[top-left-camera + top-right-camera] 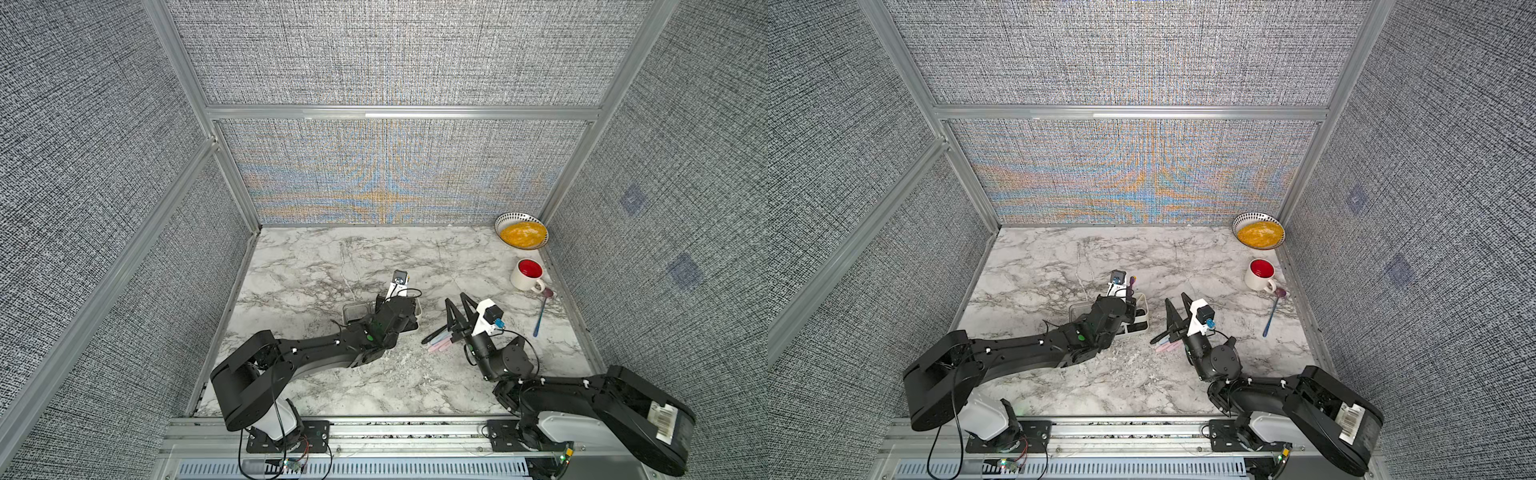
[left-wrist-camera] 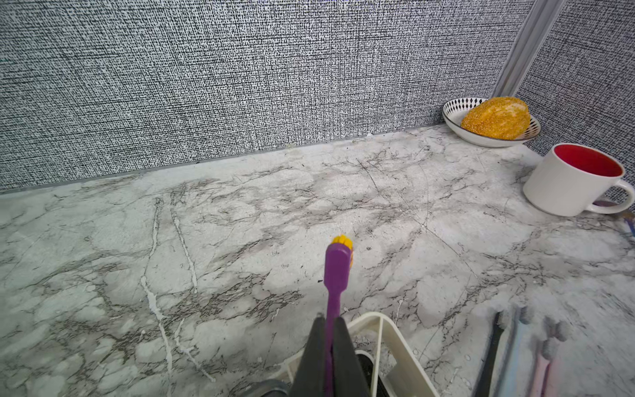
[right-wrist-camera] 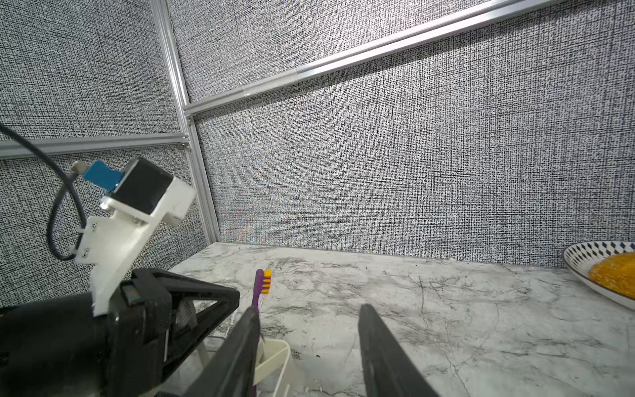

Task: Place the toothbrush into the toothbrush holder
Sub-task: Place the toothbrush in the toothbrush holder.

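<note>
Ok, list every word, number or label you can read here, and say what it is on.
"2", seemingly: on the white barcode sticker on the right arm, in both top views.
The sticker's other print: too small to read.
No text shows on the mug, bowl, toothbrush or toothbrush holder.

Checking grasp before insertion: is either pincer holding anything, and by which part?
Left pincer is shut on the purple toothbrush, gripping its handle below the neck, bristle head sticking out. Right pincer is open, holding nothing.
</note>
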Available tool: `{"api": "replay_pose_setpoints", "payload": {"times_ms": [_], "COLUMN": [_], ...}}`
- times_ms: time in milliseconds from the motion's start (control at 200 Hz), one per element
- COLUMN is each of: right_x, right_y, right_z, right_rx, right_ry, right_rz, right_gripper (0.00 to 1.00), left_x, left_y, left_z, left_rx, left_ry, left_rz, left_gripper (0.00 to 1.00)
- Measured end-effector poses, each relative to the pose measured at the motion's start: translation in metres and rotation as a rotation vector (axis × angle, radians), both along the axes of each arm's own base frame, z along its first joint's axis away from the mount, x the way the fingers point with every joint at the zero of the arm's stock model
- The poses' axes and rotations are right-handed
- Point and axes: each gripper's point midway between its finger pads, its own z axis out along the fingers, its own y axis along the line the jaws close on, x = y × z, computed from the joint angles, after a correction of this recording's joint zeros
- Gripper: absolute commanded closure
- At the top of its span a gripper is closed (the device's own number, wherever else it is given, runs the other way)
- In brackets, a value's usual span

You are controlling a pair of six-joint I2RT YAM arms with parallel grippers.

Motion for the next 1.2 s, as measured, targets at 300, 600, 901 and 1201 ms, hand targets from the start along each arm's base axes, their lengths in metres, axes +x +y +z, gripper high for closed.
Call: {"api": "replay_pose_setpoints", "payload": {"times_ms": [300,600,901,1201], "right_x": [0.0,0.0,0.002,0.031], "right_y": [-0.001,-0.001,-0.001,-0.03], "right_z": [-0.001,-0.001,0.013,0.026], "right_rx": [-0.007,-0.014,-0.011,0.042], "right_ry": [0.002,0.0,0.002,0.254], "right_rz": [-0.003,-0.005,-0.018,-0.204], "right_gripper": [0.51,0.5,0.44,0.34], "left_x": [-0.002,-0.004,-0.007,-0.017], "left_y": [0.009,0.013,0.019,0.051], "left_z": [-0.003,0.008,0.033,0.07], "left_rx": [0.047,0.041,0.035,0.016], "left_ry": [0.017,0.012,0.008,-0.007], "left_rz": [0.021,0.024,0.025,0.1], "left_gripper": [0.7,0.42,0.31,0.22]}}
